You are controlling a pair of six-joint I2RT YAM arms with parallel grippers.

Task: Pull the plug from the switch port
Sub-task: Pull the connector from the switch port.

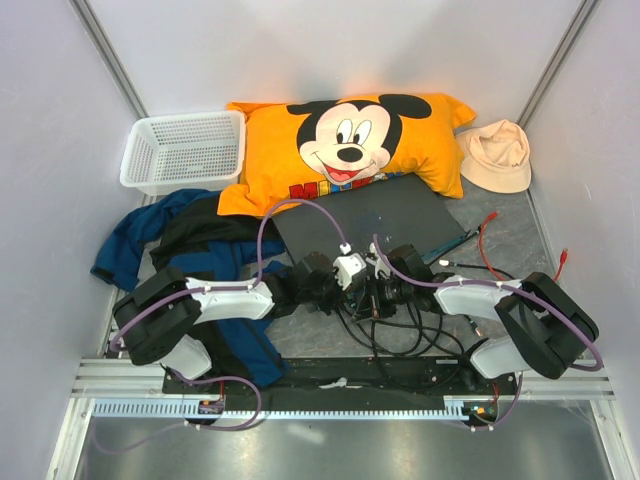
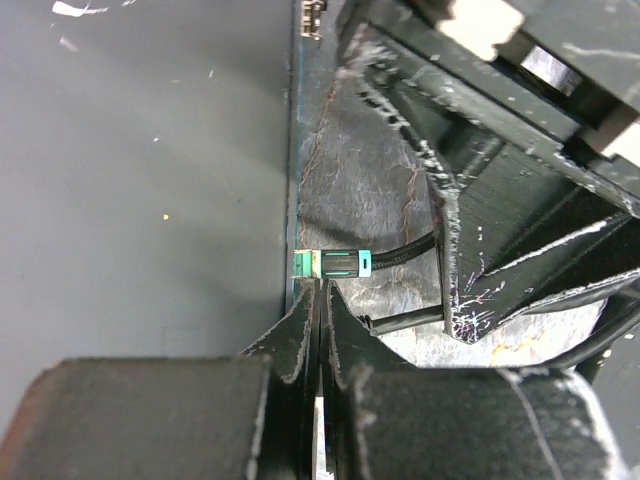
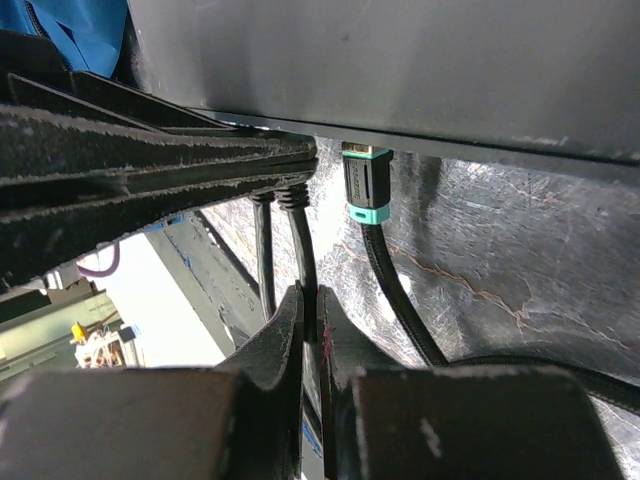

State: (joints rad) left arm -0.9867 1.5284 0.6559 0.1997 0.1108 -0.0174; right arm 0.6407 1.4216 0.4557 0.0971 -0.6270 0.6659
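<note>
The plug point(image 2: 338, 264) touches the switch's point(image 2: 150, 200) edge. The left fingers point(image 2: 296, 345), pressed together, sit just below the plug.

We find the switch point(image 1: 385, 215) mid-table, the pillow point(image 1: 340, 140) touching it at 12 o'clock, the basket point(image 1: 185, 150) at 10, the hat point(image 1: 497, 155) at 2, clothes point(image 1: 170, 240) at 9.

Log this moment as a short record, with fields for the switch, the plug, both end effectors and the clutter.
switch: flat dark grey metal box, far edge against the orange Mickey Mouse pillow
plug: black plug with teal collar, tip at the switch's edge, appears seated in its port
left end effector: shut, tips just short of the plug
right end effector: shut, plug off to its side, not gripped
clutter: white plastic basket, beige hat, blue clothing
</note>
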